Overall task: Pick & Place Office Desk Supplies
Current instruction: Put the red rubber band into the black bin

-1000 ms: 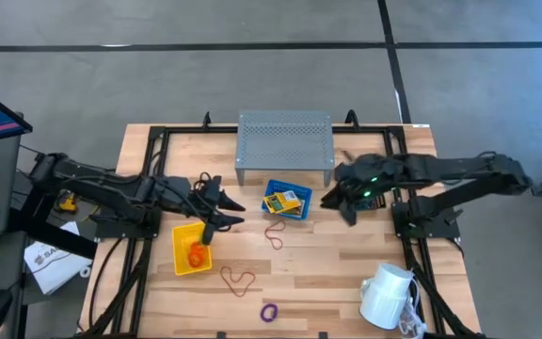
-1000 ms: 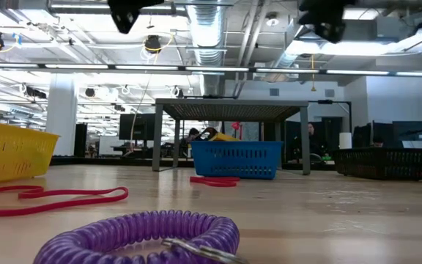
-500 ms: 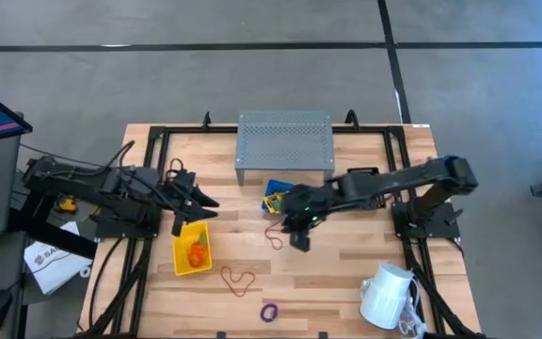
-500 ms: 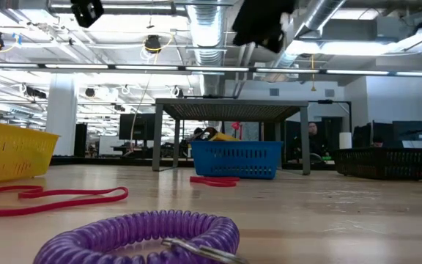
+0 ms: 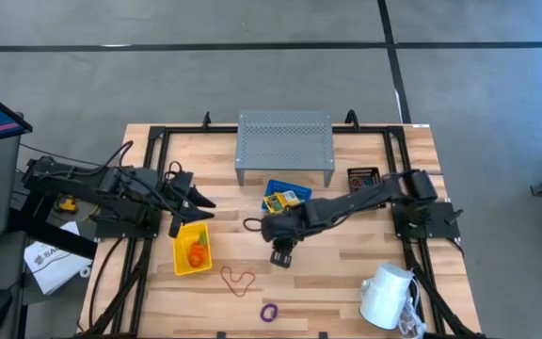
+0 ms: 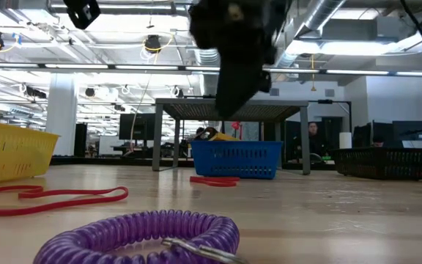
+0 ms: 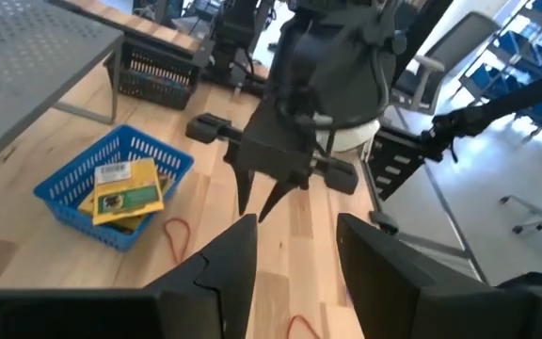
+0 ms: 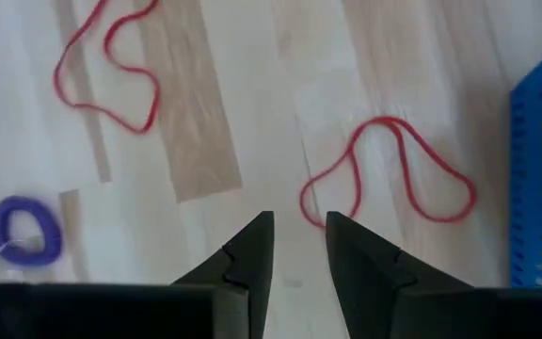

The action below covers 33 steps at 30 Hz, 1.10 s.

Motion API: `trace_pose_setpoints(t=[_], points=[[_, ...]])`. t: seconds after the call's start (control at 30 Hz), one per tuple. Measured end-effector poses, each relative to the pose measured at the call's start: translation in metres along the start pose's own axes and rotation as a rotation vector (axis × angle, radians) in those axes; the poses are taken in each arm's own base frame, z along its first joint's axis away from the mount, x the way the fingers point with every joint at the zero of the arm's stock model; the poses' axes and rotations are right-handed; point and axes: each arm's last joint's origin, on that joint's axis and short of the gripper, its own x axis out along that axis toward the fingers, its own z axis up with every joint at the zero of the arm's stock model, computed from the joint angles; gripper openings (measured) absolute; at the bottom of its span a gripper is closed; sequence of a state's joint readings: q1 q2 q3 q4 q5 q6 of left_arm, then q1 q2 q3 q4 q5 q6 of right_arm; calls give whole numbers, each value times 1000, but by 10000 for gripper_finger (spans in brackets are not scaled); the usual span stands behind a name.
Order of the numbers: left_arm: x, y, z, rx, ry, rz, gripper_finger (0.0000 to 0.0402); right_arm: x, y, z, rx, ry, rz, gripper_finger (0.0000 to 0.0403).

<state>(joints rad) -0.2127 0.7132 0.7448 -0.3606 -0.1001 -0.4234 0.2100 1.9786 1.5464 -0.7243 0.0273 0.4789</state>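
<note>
The right gripper (image 8: 297,247), fingers slightly parted and empty, hangs over a thin red loop (image 8: 390,174) beside the blue bin (image 5: 285,200), near the table's centre. A second red loop (image 5: 238,280) lies toward seven o'clock, one purple coil (image 5: 269,312) beyond. The left gripper (image 7: 294,247), open, probably empty, waits above the yellow bin (image 5: 192,250).

Workshop interior surrounding the work area.
Grey concrete floor (image 5: 252,75) crossed by dark lines; exposed ceiling ducts (image 6: 209,33) and strip lights (image 6: 123,70); white pillar (image 6: 61,114); blue chairs (image 7: 511,52) stand beyond.
</note>
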Motion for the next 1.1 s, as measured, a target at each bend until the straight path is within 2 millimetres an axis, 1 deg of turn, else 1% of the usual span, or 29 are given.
trace_pose_setpoints(t=[0.07, 0.27, 0.47, 0.7, 0.8, 0.93, 1.0, 1.1], points=[[0, 1, -1, 7, 14, 6, 143, 10, 1, 1, 17, 8, -9, 98], [0, 1, -3, 31, 33, 15, 143, 45, -3, -6, 38, 71, -63, 98], [0, 2, -4, 38, 39, 17, 143, 66, -3, -6, 56, 56, -66, 98], [0, 1, -4, 34, 49, -4, 143, 74, -8, -5, 61, 57, -95, 98], [0, 1, -4, 29, 56, -22, 143, 78, -11, -2, 63, 41, -91, 98], [0, 1, -4, 28, 58, -25, 143, 80, -15, -3, 67, 42, -96, 95], [0, 1, -4, 28, 58, -25, 143, 81, -16, -4, 68, 44, -103, 83], [0, 1, -4, 29, 58, -25, 143, 81, -18, -4, 72, 51, -106, 44]])
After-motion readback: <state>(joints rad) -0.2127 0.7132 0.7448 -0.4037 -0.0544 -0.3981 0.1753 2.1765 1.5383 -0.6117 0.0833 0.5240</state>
